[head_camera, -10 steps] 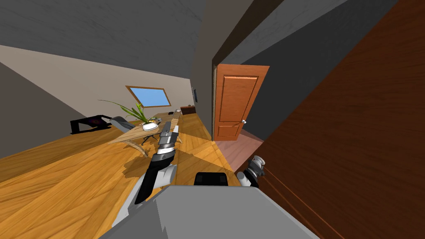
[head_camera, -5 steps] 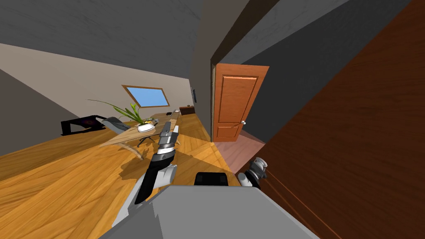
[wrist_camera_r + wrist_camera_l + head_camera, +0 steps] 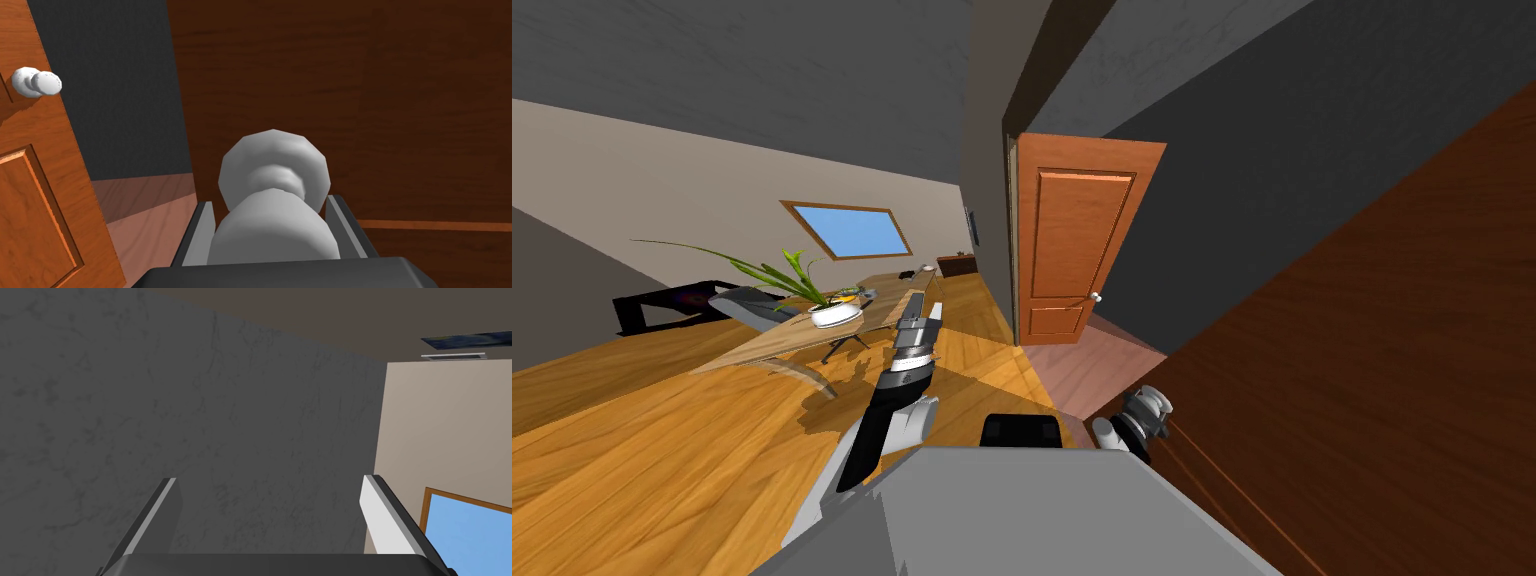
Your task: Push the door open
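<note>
- Dark brown wooden door (image 3: pixel 1372 360) stands close on the right in the head view. Its grey round knob (image 3: pixel 1148 408) is at the right gripper (image 3: pixel 1134 425). A white pot (image 3: pixel 834 314) on the curved wooden table (image 3: pixel 774 343) holds a green plant (image 3: pixel 767 270).
- Left wrist view: left gripper (image 3: pixel 270 480) has its fingers spread wide, holding nothing.
- Right wrist view: both fingers are clamped on the knob's sides.

Walled off close on the right by the dark brown door (image 3: pixel 1372 330), with its grey knob (image 3: pixel 272 165) filling the gap between the right gripper (image 3: pixel 270 201) fingers, yet free ahead along the reddish floor strip (image 3: pixel 1102 365) to the far orange door (image 3: pixel 1072 250), and free leftward over the wooden floor (image 3: pixel 692 440) up to the table (image 3: pixel 782 340) with the plant (image 3: pixel 802 280).
</note>
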Robot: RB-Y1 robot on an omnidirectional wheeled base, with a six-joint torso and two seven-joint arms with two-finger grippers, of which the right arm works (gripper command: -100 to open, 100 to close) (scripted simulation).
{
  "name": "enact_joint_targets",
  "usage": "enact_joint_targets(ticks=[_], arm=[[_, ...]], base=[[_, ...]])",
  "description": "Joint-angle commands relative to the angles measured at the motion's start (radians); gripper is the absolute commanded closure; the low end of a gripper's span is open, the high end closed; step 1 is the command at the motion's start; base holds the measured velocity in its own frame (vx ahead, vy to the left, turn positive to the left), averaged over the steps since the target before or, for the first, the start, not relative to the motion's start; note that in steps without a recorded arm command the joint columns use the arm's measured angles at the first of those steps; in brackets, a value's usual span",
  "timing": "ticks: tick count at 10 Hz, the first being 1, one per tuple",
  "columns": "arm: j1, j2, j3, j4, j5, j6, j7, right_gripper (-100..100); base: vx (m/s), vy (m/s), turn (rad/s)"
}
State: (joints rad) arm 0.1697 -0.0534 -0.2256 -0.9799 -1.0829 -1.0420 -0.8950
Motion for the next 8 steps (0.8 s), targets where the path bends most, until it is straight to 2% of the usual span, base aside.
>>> enact_joint_targets(ticks=[1, 8], arm=[[-0.003, -0.015, -0.028, 0.016, -0.021, -0.020, -0.002, 100], [0.011, -0.016, -0.100, 0.014, -0.092, -0.039, 0.014, 100]], base=[[0.194, -0.146, -0.055], [0.166, -0.141, -0.059]])
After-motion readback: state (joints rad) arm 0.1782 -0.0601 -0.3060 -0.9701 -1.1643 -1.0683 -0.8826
